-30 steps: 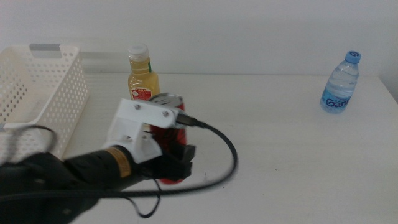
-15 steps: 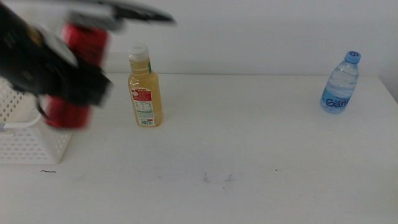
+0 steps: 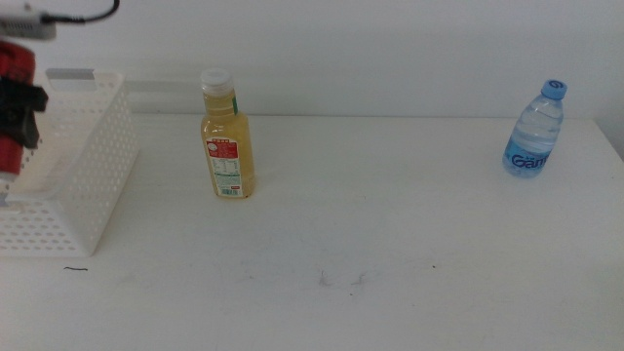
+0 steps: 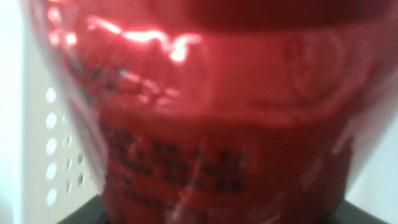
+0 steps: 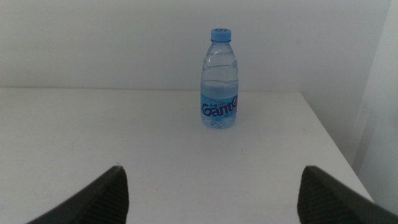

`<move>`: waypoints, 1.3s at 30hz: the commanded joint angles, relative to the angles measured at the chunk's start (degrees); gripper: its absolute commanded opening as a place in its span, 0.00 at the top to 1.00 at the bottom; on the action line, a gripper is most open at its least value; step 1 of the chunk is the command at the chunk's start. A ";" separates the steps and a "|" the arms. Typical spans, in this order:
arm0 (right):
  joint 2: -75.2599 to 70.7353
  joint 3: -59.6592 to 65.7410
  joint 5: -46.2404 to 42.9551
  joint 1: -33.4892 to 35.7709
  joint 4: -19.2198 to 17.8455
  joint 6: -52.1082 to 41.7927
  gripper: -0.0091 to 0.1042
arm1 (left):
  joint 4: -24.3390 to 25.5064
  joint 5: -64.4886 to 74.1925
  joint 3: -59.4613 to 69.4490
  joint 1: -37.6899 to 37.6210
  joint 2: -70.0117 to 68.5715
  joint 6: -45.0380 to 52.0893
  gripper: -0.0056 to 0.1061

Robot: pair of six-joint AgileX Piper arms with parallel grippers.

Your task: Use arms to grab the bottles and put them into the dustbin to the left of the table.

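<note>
Currently the carry-to-bin step: left gripper at far left edge of middle view was clamped on the red can, held over the dustbin, not yet dropped. Next move, by my read: let go with the can clear inside the basket rim. Right gripper waited, jaws spread wide, facing the water bottle at upper right. Juice bottle stood upright, near the bin's right wall. Table centre was bare, plenty of room.
</note>
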 commanded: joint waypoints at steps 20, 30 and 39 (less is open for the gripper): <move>-0.28 0.20 -0.67 -0.40 -0.57 -0.10 0.14 | 2.93 -6.24 -3.30 0.52 7.69 -0.03 0.11; -0.28 0.20 -0.67 -0.40 -0.57 -0.10 0.14 | 2.89 -12.04 10.57 -11.54 -20.31 -10.88 0.11; -0.28 0.20 -0.67 -0.40 -0.57 -0.10 0.14 | 11.54 -58.74 53.80 -25.80 -48.13 -22.72 0.11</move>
